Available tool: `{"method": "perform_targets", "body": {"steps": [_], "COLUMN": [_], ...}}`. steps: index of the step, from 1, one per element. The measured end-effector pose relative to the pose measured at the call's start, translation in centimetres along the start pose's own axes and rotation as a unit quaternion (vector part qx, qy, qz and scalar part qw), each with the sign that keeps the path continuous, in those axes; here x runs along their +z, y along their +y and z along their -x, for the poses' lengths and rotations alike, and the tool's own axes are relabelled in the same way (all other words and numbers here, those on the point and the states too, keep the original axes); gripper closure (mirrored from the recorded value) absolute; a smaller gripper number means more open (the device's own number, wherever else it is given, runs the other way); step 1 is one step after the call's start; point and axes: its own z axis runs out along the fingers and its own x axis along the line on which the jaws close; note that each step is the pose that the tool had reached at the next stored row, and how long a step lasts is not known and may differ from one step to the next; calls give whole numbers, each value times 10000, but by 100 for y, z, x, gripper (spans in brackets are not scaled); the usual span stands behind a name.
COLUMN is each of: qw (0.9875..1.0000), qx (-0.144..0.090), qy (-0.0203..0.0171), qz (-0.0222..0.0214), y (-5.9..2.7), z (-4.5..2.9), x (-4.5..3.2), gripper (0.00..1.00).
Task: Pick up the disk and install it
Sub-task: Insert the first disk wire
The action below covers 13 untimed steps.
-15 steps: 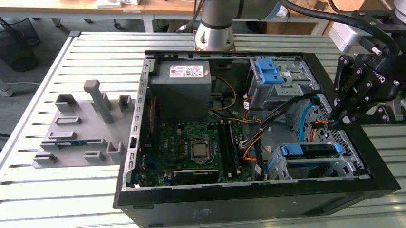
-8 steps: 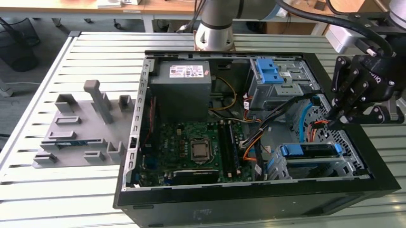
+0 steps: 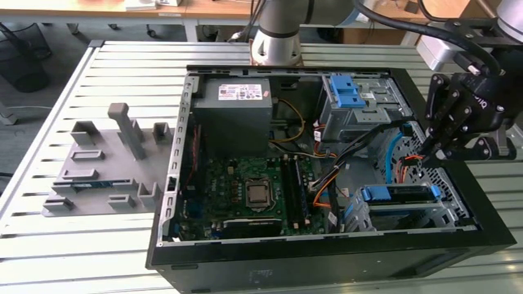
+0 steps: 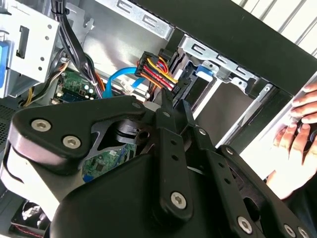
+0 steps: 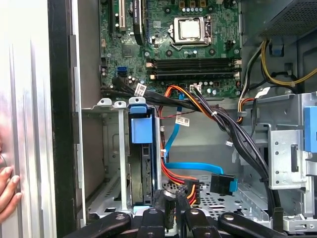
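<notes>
From the exterior view I see the open computer case (image 3: 327, 260) lying on the slatted bench (image 3: 106, 73). The arm reaches in at the upper right of the frame. My pincer (image 3: 435, 154) hangs inside the case near its wall on the exterior view's right, among the orange and blue cables.

The disk (image 3: 402, 195) sits in the drive cage at the lower right of that frame, with its blue carrier showing at both ends. It is below the pincer and apart from it. In the first wrist view the disk (image 5: 144, 173) stands edge-on in its bay under the blue carrier handle (image 5: 138, 126).

In both wrist views the pincer (image 4: 174, 101) (image 5: 173, 201) is clenched almost fully and I see nothing between its tips. The black power connector (image 4: 157, 73) (image 5: 191, 191) with red, yellow and orange wires is just beside them; I cannot tell whether they touch. A blue data cable (image 5: 190, 168) runs close by.

A person's hand (image 4: 299, 124) rests outside the case wall, its fingers (image 5: 7, 191) on the bench. The motherboard (image 3: 257, 193) fills the case floor, and a grey fixture (image 3: 102, 165) stands at the left of the exterior frame.
</notes>
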Motion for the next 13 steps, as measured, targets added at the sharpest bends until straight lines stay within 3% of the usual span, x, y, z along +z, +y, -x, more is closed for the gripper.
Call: {"method": "perform_targets", "body": {"steps": [13], "qw": [10000], "qx": [0], "qy": [31], "qz": [-2], "y": [0], "z": [1], "x": [57], "gripper": [76]}}
